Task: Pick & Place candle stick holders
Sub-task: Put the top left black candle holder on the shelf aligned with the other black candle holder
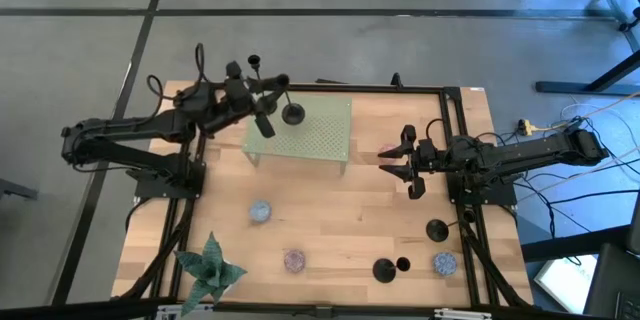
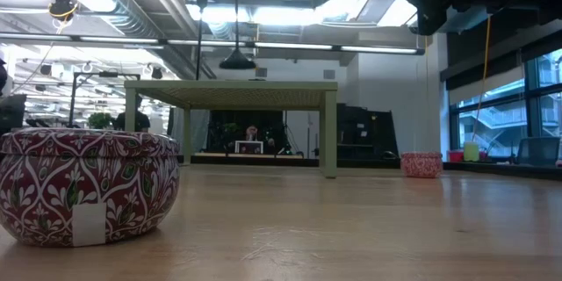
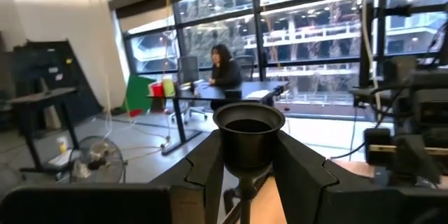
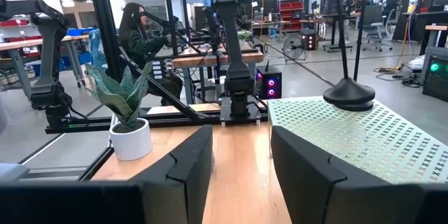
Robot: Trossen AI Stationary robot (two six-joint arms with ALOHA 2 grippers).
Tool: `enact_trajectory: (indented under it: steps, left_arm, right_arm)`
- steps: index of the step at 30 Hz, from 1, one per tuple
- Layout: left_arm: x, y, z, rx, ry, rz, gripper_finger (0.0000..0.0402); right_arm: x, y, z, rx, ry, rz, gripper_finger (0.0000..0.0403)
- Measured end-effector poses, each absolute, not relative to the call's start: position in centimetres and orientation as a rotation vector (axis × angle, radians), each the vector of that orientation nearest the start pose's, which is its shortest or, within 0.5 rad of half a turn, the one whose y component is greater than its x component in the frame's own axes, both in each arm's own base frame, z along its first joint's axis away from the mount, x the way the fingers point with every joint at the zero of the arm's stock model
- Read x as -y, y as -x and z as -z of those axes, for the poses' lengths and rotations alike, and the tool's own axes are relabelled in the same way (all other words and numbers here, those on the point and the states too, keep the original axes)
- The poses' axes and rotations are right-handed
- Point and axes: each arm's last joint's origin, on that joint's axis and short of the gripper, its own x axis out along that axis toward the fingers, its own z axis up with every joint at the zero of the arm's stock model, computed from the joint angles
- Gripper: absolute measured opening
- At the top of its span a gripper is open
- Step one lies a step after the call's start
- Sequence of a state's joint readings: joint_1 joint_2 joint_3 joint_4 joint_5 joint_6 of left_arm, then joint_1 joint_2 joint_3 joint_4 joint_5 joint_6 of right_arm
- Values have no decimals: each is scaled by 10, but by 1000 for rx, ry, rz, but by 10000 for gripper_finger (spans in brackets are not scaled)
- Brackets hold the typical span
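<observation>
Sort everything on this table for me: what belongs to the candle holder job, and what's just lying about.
Job:
- candle stick holder, held in the left gripper
- two more holders near the right arm
- probably the green stand

Lying about:
- patterned tins
- potted plant

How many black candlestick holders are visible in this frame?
4. One stands on the green perforated stand. One is clamped in the left gripper. Two stand on the wooden table on the right arm's side. None seems hidden.
</observation>
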State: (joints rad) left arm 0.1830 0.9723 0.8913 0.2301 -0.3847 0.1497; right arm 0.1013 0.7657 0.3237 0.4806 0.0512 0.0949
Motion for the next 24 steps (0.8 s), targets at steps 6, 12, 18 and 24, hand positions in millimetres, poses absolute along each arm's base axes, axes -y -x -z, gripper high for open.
enact_trajectory:
  steps: [6, 12, 18, 24]
  left_arm:
    - [-59, -216, -369, 72, -123, -639, 104]
    - [-65, -231, -356, 16, -121, -718, 104]
    - [-68, -241, -353, 47, -126, -758, 104]
    - [-69, -239, -354, 50, -115, -821, 104]
  right_arm:
    - [-16, -173, -240, 37, -99, -52, 152]
    - [-16, -173, -240, 37, -99, -52, 151]
    - [-16, -173, -240, 37, -99, -52, 151]
    - [-16, -173, -240, 37, -96, -52, 151]
